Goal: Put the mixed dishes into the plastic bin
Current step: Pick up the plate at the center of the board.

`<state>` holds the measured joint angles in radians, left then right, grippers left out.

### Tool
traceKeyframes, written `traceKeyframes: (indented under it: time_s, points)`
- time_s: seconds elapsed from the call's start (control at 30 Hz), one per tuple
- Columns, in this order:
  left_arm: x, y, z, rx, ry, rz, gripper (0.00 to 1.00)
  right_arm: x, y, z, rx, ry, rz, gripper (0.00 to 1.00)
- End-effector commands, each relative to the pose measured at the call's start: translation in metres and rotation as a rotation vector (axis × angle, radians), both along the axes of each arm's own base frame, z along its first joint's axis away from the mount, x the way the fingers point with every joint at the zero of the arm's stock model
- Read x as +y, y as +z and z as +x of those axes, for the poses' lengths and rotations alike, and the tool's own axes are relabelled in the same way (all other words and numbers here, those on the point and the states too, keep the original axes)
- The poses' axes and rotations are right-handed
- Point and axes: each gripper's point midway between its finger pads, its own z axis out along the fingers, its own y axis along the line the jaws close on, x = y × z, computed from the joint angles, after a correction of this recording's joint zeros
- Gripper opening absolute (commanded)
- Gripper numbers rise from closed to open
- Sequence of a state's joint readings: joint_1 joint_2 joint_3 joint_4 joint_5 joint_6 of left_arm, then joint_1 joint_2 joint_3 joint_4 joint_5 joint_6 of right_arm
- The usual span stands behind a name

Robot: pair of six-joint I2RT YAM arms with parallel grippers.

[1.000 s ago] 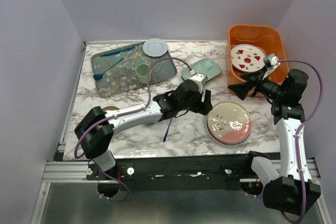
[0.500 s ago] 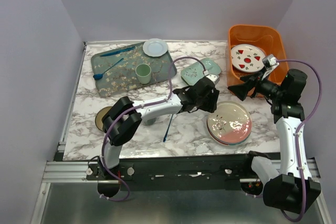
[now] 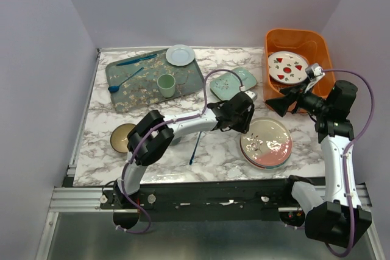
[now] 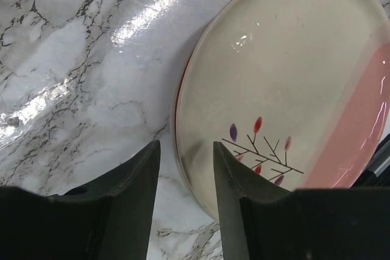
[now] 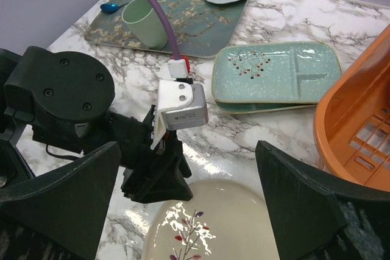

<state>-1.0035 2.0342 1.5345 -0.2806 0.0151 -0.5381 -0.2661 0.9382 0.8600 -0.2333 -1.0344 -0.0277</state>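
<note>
Straddling the left rim of the plate stack (image 4: pixel 274 89), the left gripper (image 4: pixel 184 150) holds its jaws part-way apart. One finger is over the marble table (image 4: pixel 73 77) and one over the top plate, with no pinch visible.

The glaze looks slick, so a bite on that thin lip alone may slip. Catching two rims at once could drag the stack across the glossy marble. The top plate is round, shallow and cream, with a twig motif and a pink band, and a red rim shows beneath it.

Just beyond, the right gripper (image 3: pixel 274 105) hangs wide apart and empty, close enough to crowd a lift. Farther back lies the flat, rectangular pale-green divided dish (image 3: pixel 233 83). The deep orange plastic bin (image 3: pixel 317 41) is round-cornered with a slotted floor, and already holds a white plate (image 3: pixel 287 67) with red marks.
</note>
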Motion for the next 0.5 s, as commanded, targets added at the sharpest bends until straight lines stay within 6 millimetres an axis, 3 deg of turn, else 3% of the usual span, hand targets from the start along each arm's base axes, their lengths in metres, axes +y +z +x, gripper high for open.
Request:
traceKeyframes:
  time_s: [0.0,0.3,0.47]
  points:
    - [-0.0082,-0.0036,-0.0045,0.019,-0.041,0.008,0.46,-0.0046,0.0041,0.0023,-0.003,-0.019,-0.011,1.00]
    - [-0.0098,-0.0090,-0.0050,0.032,-0.048,0.023,0.39,-0.0058,0.0041,0.0021,-0.002,-0.021,-0.009,1.00]
    - [-0.0100,-0.0093,-0.0053,0.036,-0.052,0.028,0.28,-0.0065,0.0045,0.0020,-0.002,-0.022,-0.008,1.00]
